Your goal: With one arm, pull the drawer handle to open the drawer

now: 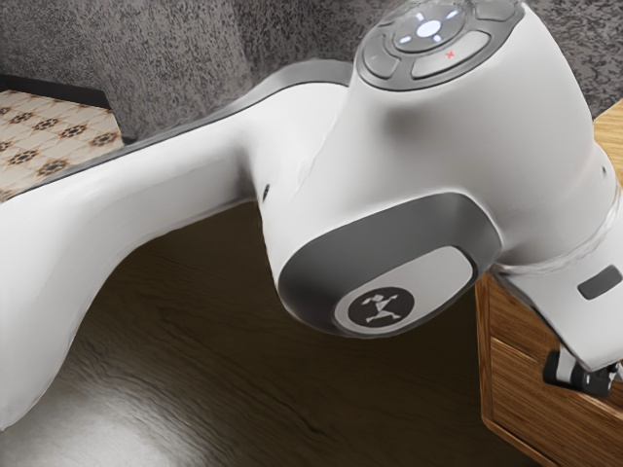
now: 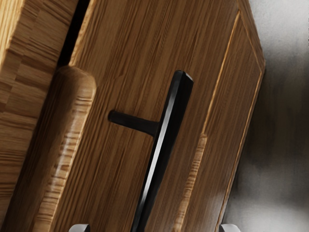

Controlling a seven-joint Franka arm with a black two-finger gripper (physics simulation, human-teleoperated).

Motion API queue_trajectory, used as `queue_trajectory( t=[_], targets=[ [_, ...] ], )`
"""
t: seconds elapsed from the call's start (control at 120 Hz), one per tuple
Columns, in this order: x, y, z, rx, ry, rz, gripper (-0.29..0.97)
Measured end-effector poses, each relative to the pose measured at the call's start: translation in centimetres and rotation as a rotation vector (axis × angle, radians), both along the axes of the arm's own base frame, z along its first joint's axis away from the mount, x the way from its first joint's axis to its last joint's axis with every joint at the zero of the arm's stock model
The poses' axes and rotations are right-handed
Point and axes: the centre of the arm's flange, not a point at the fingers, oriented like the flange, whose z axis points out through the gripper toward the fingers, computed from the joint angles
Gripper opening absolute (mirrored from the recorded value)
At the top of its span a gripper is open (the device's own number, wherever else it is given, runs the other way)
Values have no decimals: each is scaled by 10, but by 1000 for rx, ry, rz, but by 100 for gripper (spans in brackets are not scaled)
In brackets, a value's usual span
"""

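A wooden cabinet (image 1: 545, 389) stands at the exterior view's lower right, mostly hidden behind my white arm (image 1: 389, 195). My gripper (image 1: 584, 375) hangs right in front of its face there. In the wrist view the drawer front (image 2: 120, 58) carries a long black bar handle (image 2: 164, 145) on a short black post. My gripper (image 2: 154, 228) is open: its two fingertips (image 2: 79, 227) stand wide apart on either side of the handle's near end, not touching it. A dark gap (image 2: 72, 29) shows between the drawer front and the cabinet's side panel (image 2: 24, 72).
The cabinet sits on a dark wooden floor (image 1: 243, 370). A grey rough wall (image 1: 146, 49) runs behind, with patterned tiles (image 1: 49, 136) at the exterior view's far left. My own arm fills the middle of that view.
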Motion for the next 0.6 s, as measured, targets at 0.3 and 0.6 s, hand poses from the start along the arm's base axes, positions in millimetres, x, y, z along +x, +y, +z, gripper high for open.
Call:
queue_trajectory(
  t=[0.3,0.6],
  targets=[
    [4,-4,-10,0,11,9,31],
    [3,-1,-6,-3,2,12,-1]
  ],
)
